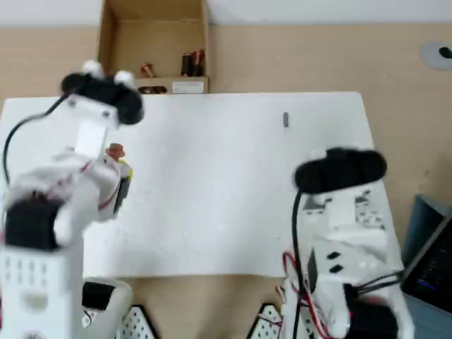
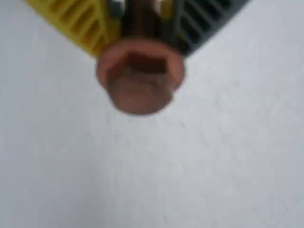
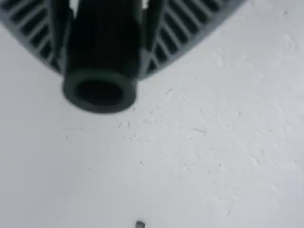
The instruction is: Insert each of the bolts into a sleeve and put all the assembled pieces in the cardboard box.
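My left gripper is shut on a copper bolt, whose head sticks out past the yellow and black fingers above the white mat. In the high view that bolt shows at the mat's left side, just beyond the left arm's tip. My right gripper is shut on a black sleeve, its open end facing out over the mat. The right arm stands at the mat's right side. The cardboard box sits past the mat's far edge, with assembled copper-and-black pieces inside.
A small dark piece lies alone on the white mat toward the far right; it appears as a speck in the right wrist view. A dark device sits off the mat at the right edge.
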`<state>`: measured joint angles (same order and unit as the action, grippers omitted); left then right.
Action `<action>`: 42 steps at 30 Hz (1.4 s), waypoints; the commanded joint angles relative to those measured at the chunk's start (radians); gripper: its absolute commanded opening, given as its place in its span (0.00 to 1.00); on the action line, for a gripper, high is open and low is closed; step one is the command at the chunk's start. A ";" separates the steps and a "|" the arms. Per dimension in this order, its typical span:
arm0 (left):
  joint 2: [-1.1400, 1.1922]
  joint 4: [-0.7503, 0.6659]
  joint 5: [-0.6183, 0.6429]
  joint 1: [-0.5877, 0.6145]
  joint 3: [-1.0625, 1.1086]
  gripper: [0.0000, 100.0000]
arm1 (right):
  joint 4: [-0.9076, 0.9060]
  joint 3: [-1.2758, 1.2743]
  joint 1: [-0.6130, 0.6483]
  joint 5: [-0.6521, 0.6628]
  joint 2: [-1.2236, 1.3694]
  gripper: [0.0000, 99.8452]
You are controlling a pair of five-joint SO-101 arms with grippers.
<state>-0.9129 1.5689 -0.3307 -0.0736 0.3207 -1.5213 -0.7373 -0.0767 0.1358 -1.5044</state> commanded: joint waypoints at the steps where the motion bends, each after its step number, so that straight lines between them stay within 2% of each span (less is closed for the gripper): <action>1: -0.211 -0.150 0.098 0.009 0.193 0.01 | 0.003 -0.088 0.005 0.000 -0.124 0.01; 7: -0.532 -0.345 0.195 0.011 0.543 0.00 | 0.078 -0.266 0.028 -0.046 -0.315 0.01; 15: -0.928 -0.443 0.299 0.011 0.829 0.00 | 0.104 -0.395 0.239 -0.175 -0.417 0.01; 19: -0.903 -0.446 0.390 0.044 0.830 0.00 | 0.175 -0.429 0.308 -0.204 -0.415 0.01; 23: -0.912 -0.514 0.502 0.086 0.855 0.00 | 0.259 -0.501 0.386 -0.204 -0.415 0.01; 31: -0.912 -0.675 0.700 0.081 0.870 0.00 | 0.414 -0.650 0.604 -0.204 -0.417 0.01; 38: -0.912 -0.707 0.911 -0.052 0.872 0.00 | 0.503 -0.714 0.753 -0.204 -0.417 0.01; 42: -0.912 -0.707 0.971 -0.114 0.872 0.00 | 0.506 -0.714 0.796 -0.198 -0.417 0.01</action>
<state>-1.8197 0.8892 0.6007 -0.1488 1.2091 -1.0426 -1.4538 0.6859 -0.0591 -1.8082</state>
